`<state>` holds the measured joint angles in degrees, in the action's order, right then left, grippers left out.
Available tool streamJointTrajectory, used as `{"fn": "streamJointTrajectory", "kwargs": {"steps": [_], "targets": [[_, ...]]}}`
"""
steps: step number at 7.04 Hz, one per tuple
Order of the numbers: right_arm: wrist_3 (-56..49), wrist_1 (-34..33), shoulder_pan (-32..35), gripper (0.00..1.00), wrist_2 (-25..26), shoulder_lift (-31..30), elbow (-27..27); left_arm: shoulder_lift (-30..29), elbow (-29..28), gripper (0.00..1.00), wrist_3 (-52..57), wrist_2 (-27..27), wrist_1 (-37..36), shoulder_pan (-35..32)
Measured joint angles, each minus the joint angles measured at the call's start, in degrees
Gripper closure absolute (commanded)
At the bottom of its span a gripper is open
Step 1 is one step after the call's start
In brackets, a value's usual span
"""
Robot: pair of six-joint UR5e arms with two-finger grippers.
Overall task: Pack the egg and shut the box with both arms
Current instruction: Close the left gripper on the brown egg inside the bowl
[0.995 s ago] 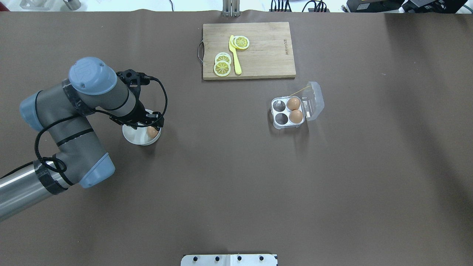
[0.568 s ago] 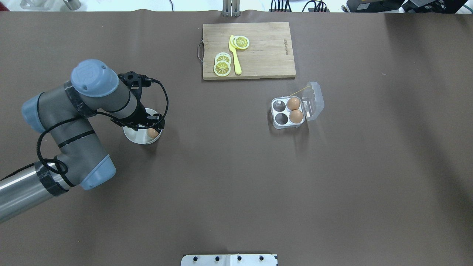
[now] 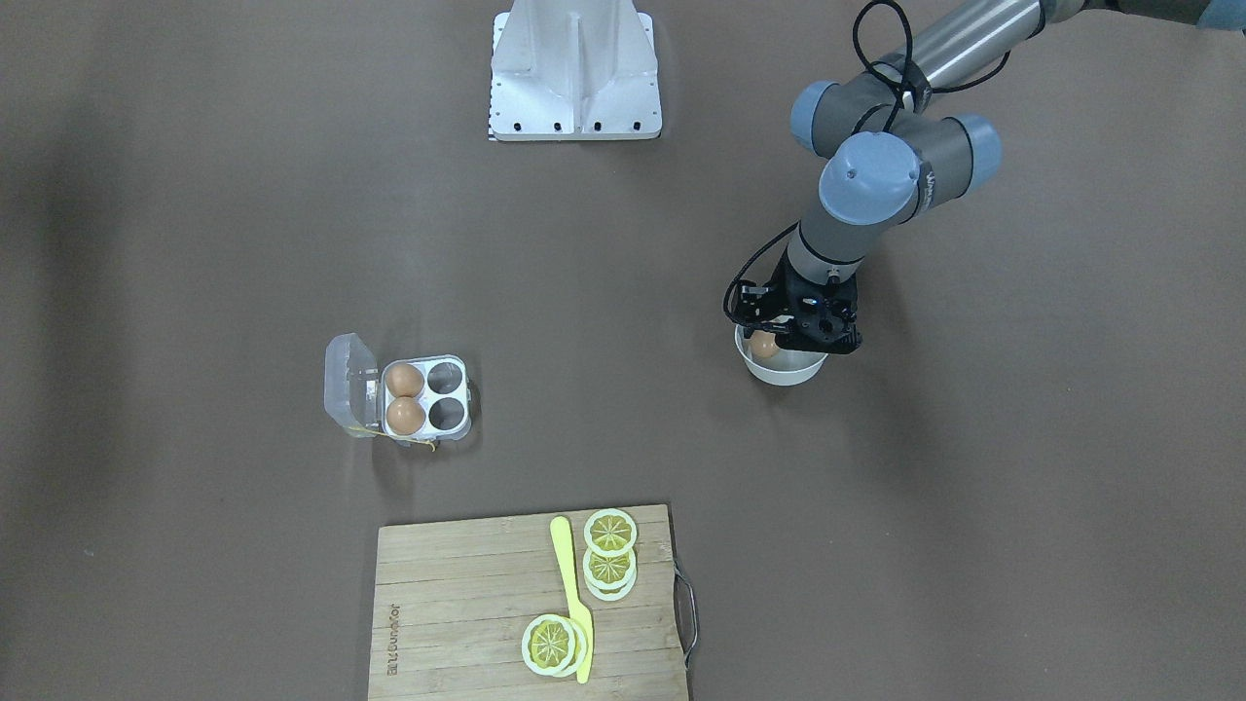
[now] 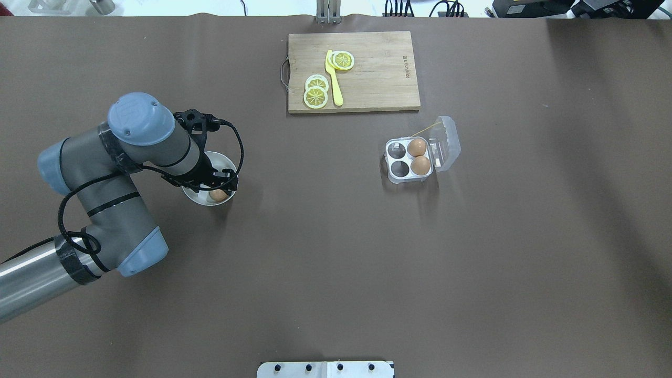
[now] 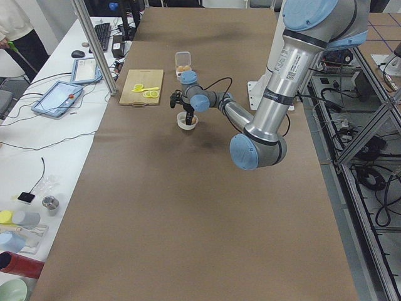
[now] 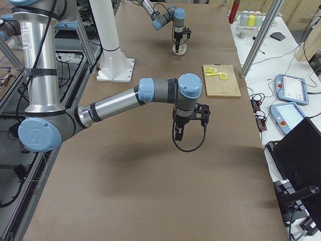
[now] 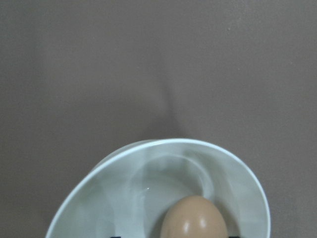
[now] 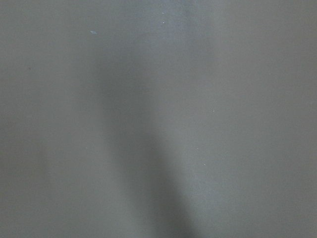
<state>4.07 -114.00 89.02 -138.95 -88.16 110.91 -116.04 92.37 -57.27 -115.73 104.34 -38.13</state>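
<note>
- The left tool reaches down into a white bowl on the robot's left side of the table; its fingers stand spread on either side of the egg, with a gap showing on one side only, so nothing is gripped
- The egg lies on the bottom of the bowl, near the rim
- The box sits well apart from the bowl, toward the robot's right; its clear lid is folded back; two other eggs fill the two cells next to the lid, and the two cells away from the lid are bare
- The right tool hangs over bare table, away from the box; I cannot tell whether it is open or closed
- A cutting board lies at the far edge, carrying lemon slices and a yellow knife
</note>
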Motion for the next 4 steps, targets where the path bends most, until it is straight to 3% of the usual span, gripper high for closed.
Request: {"fn": "streamJointTrajectory", "kwargs": {"steps": [3,4], "targets": [[0.1,0.0,0.0,0.0,0.0,0.1,0.1,0.0,-0.3,0.26,0.4,0.0,0.1,0.1],[0.1,0.0,0.0,0.0,0.0,0.1,0.1,0.0,-0.3,0.33,0.5,0.0,0.1,0.1]]}}
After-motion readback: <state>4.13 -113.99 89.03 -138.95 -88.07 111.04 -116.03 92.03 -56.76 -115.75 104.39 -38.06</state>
